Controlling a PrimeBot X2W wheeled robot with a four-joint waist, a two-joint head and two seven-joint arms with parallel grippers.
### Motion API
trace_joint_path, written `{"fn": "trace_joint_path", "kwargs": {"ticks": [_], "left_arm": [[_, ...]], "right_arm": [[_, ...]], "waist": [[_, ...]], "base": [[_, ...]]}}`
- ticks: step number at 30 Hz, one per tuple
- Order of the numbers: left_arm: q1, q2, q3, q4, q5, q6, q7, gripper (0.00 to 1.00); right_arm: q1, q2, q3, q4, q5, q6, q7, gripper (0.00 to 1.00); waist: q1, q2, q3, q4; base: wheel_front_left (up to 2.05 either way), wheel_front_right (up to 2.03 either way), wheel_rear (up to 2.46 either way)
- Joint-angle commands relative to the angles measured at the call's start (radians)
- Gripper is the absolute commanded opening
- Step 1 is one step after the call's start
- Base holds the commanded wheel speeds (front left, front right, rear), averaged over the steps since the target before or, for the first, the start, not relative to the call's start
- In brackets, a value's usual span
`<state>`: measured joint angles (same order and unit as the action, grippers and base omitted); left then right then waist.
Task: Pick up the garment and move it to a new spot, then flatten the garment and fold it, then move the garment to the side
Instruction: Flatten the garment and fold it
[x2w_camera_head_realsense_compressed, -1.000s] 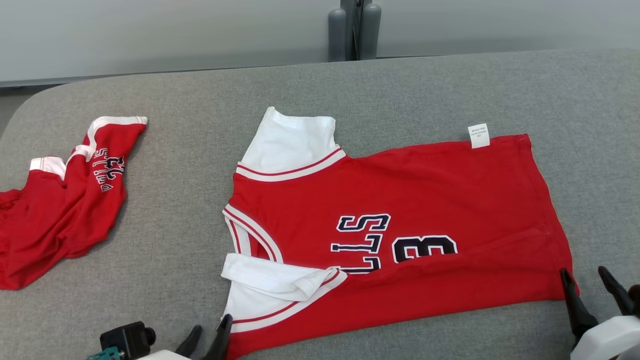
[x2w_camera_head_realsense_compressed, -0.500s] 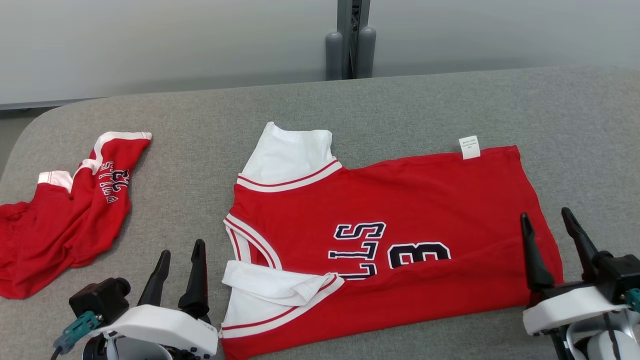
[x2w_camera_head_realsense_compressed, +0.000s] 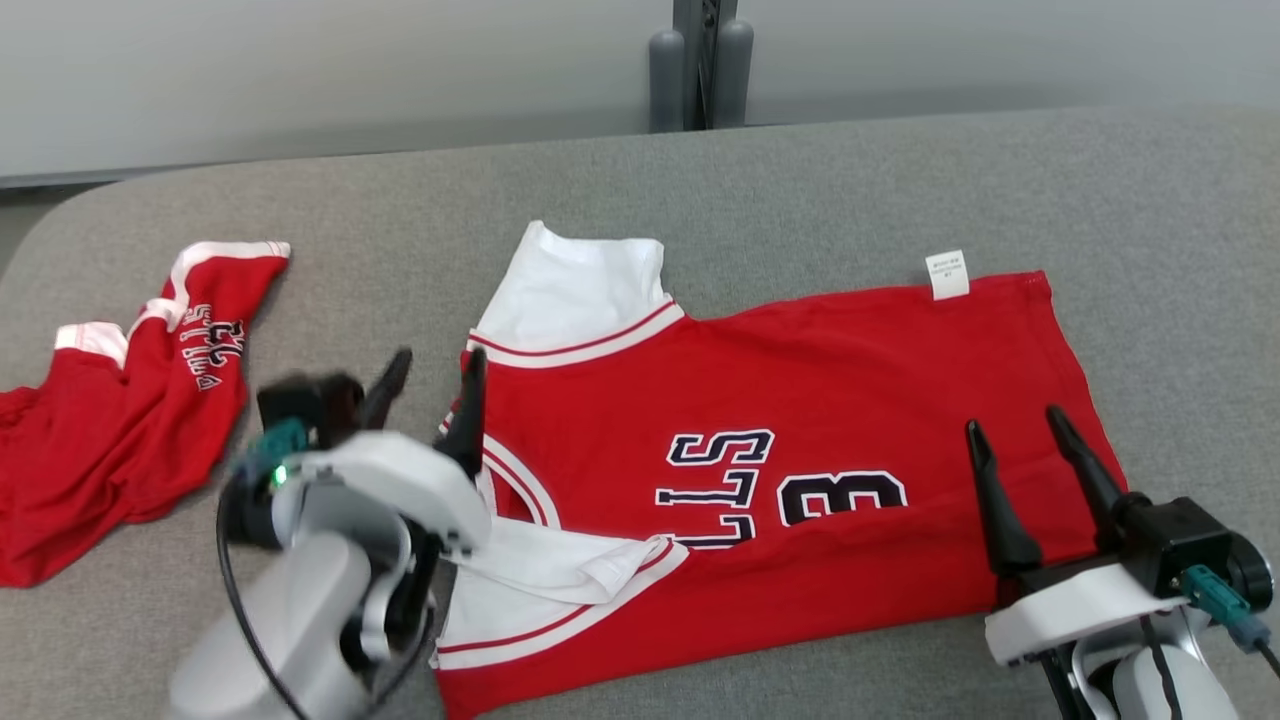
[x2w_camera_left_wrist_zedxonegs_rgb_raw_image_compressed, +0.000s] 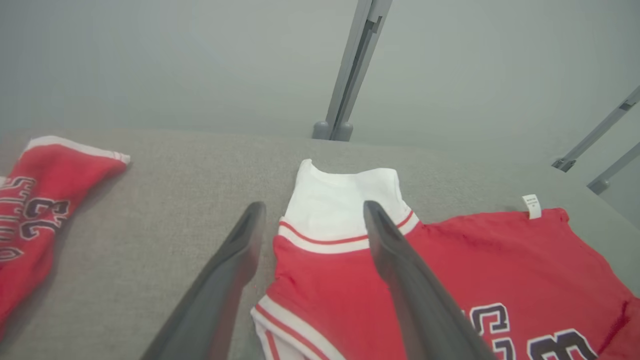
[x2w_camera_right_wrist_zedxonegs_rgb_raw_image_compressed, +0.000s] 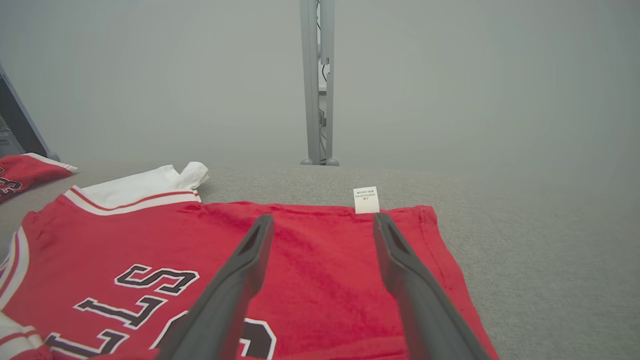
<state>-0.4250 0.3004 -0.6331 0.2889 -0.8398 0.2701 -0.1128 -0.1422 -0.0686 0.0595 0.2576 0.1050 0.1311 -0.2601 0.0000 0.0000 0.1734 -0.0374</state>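
Jersey (x2w_camera_head_realsense_compressed: 800, 400) lies sideways mid-table (x2w_camera_head_realsense_compressed: 800, 170), collar end left, hem right. The near long edge is doubled up over the lettering, so I judge we're in the fold step, with one lengthwise fold down.

Next move is probably the far edge: pinch at the far white sleeve (x2w_camera_head_realsense_compressed: 575, 290) and at the hem corner by the label (x2w_camera_head_realsense_compressed: 947, 274), then pull both toward the near side evenly.

- **Left gripper** (x2w_camera_head_realsense_compressed: 437, 355): raised over the collar end, fingers pointing away, spread wide, empty.
- **Right gripper** (x2w_camera_head_realsense_compressed: 1012, 420): over the hem end, same pose, wide and empty.

Second red garment (x2w_camera_head_realsense_compressed: 120, 420) sits well apart at far left.
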Motion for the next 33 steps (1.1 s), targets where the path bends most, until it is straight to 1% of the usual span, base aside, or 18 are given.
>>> {"fn": "trace_joint_path", "kwargs": {"ticks": [1,5,9,16,19,22,23,24,30,33], "left_arm": [[-0.049,0.002,0.002,0.021,0.015,-0.008,0.007,1.00],[-0.201,-0.019,-0.011,0.146,0.037,-0.035,0.049,1.00],[-0.355,-0.045,-0.027,0.281,0.043,-0.071,0.120,1.00],[-0.576,-0.086,-0.065,0.512,0.072,-0.120,0.220,1.00],[-0.644,-0.110,-0.088,0.602,0.075,-0.148,0.285,1.00],[-0.705,-0.131,-0.105,0.673,0.082,-0.165,0.325,1.00],[-0.733,-0.140,-0.114,0.715,0.086,-0.174,0.344,1.00],[-0.733,-0.140,-0.114,0.715,0.086,-0.174,0.344,1.00],[-0.802,-0.159,-0.144,0.830,0.101,-0.189,0.422,1.00],[-0.825,-0.162,-0.152,0.870,0.106,-0.192,0.423,1.00]], "right_arm": [[-0.020,-0.008,-0.003,-0.003,-0.006,-0.001,-0.008,1.00],[-0.047,-0.007,0.006,-0.013,-0.005,-0.001,-0.007,1.00],[-0.074,-0.005,0.012,-0.018,-0.003,-0.001,-0.007,1.00],[-0.114,0.000,0.011,-0.026,-0.003,-0.001,-0.006,1.00],[-0.124,0.002,0.017,-0.021,-0.004,-0.001,-0.006,1.00],[-0.135,0.003,0.023,-0.018,-0.010,-0.001,-0.007,1.00],[-0.141,0.004,0.028,-0.020,-0.011,-0.001,-0.007,1.00],[-0.141,0.004,0.028,-0.020,-0.011,-0.001,-0.007,1.00],[-0.158,0.006,0.040,-0.007,-0.008,-0.001,-0.007,1.00],[-0.158,0.008,0.048,0.001,-0.003,-0.001,-0.007,1.00]], "waist": [[0.0000,0.0000,0.025,-0.011],[0.0000,0.0000,0.082,-0.030],[0.0000,0.0000,0.142,-0.043],[0.0000,0.0000,0.236,-0.072],[0.0000,0.0000,0.258,-0.084],[0.0000,0.0000,0.274,-0.092],[0.0000,0.0000,0.282,-0.099],[0.0000,0.0000,0.282,-0.099],[0.0000,0.0000,0.301,-0.126],[0.0000,0.0000,0.304,-0.140]], "base": [[0.00,0.00,0.00],[0.00,0.00,0.00],[0.00,0.00,0.00],[0.00,0.00,0.00],[0.00,0.00,0.00],[0.00,0.00,0.00],[0.00,0.00,0.00],[0.00,0.00,0.00],[0.00,0.00,0.00],[0.00,0.00,0.00]]}}
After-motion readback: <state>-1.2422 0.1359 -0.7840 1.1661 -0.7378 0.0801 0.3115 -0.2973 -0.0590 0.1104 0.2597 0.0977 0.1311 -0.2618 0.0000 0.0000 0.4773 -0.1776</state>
